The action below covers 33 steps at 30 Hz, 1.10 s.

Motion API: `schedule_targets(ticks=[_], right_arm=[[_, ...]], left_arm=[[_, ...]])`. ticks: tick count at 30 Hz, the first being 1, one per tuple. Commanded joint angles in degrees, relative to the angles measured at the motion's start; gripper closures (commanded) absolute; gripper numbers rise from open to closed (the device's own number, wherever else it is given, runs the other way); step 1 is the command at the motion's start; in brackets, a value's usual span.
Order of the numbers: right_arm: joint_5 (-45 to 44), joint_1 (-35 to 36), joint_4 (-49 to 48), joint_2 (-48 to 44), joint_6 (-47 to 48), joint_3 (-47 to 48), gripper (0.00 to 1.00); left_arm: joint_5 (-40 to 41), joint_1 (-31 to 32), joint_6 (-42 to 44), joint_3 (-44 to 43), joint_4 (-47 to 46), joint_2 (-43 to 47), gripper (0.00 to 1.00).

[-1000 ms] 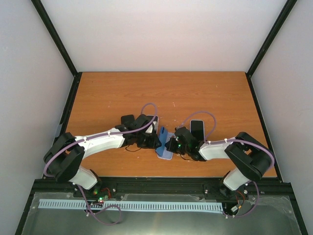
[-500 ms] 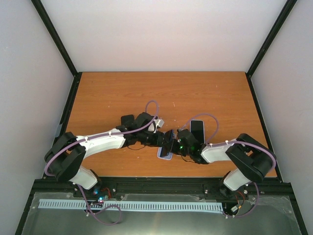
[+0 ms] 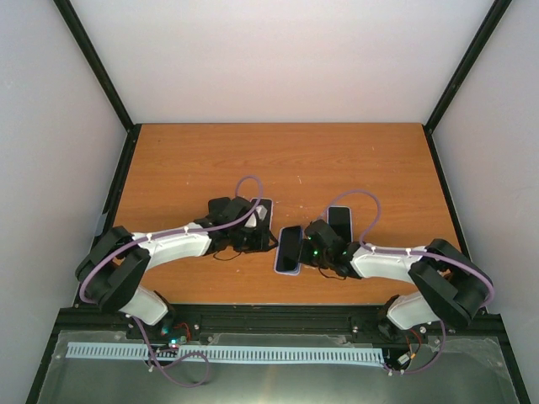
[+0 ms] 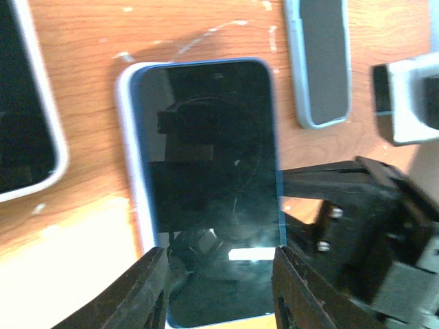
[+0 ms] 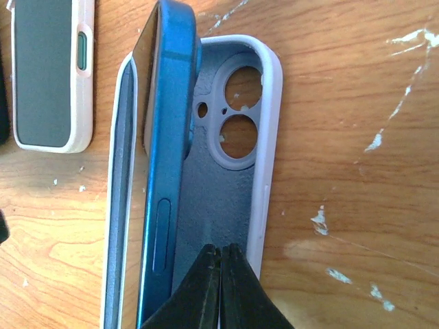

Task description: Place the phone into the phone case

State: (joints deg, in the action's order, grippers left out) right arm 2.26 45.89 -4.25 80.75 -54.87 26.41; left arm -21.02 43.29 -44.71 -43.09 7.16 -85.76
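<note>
Black left gripper (image 4: 219, 291) spread apart hovering beside left long edge of blue phone (image 4: 206, 171), mid-table | long axis away from bases, one long edge seated in lavender phone case (image 5: 272, 137), other raised | right gripper (image 5: 221, 291) clenched empty, tips beside raised edge

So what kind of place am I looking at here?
Likely a lab robot cell: a wooden table boxed in by white walls on a black frame, with a left arm and right arm bolted at its near edge.
</note>
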Motion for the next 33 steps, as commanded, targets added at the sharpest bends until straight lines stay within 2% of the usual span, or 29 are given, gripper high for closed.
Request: schedule_targets(ticks=[1, 8, 11, 23, 28, 33], right_arm=[[-2.65, -0.1, 10.32, -1.06, 2.56, 3.16, 0.95], [-5.08, -0.72, 21.38, -7.31, 5.33, 5.86, 0.91], [-5.88, -0.89, 22.59, -8.52, 5.61, 5.93, 0.91], [-1.79, -0.89, 11.25, -2.08, 6.08, 6.27, 0.93], [1.03, -0.89, 8.26, 0.69, 5.86, 6.54, 0.95], [1.8, -0.89, 7.17, -0.78, 5.68, 5.65, 0.95]], left_arm=[[-0.46, -1.54, -0.09, 2.18, -2.54, 0.44, 0.58], [-2.7, -1.61, -0.23, 4.02, -6.08, -0.59, 0.59], [-3.98, -1.55, -0.46, 4.47, -7.68, -1.19, 0.59], [-5.53, -1.57, 1.47, 4.02, -11.39, -6.08, 0.6], [-8.67, -1.57, 2.0, 4.25, -14.32, -7.76, 0.66], [-10.83, -1.55, 0.94, 5.2, -17.68, -8.54, 0.69]])
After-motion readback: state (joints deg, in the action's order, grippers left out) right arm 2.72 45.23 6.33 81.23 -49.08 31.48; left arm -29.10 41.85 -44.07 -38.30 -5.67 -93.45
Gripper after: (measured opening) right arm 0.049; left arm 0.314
